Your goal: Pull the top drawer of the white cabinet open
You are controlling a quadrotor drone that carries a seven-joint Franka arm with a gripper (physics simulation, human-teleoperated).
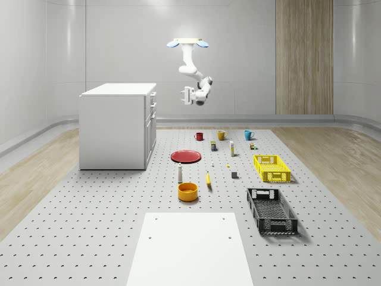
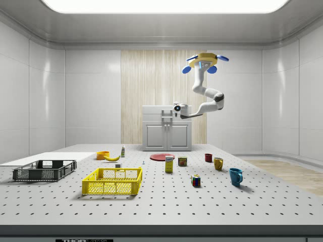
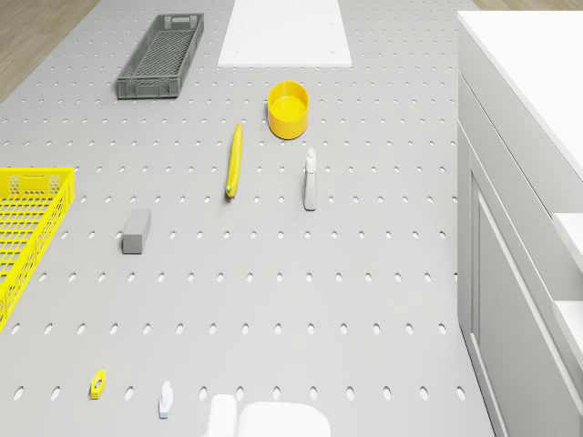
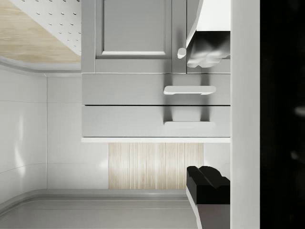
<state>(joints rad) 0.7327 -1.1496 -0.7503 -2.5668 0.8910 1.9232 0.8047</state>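
Observation:
The white cabinet [image 1: 113,128] stands on the perforated floor at the whole-scene view's left, its front facing right. The drone [image 1: 187,43] hovers high in front of it, arm hanging down. My gripper [image 1: 186,95] is level with the cabinet's top and a short gap away from the front. In the wrist view the top drawer [image 4: 128,121] sits flush just under the cabinet's top edge, with its handle [image 4: 189,125] between my spread fingers [image 4: 207,183]. The gripper [image 4: 206,116] is open and empty. From the side, the gripper [image 2: 166,115] overlaps the cabinet [image 2: 167,133].
On the floor in front of the cabinet lie a red plate [image 1: 186,156], a small bottle [image 1: 180,173], a banana [image 1: 208,179] and a yellow bowl [image 1: 187,191]. A yellow crate [image 1: 272,168] and a black crate [image 1: 272,210] stand further right. Mugs [image 1: 221,135] line the back.

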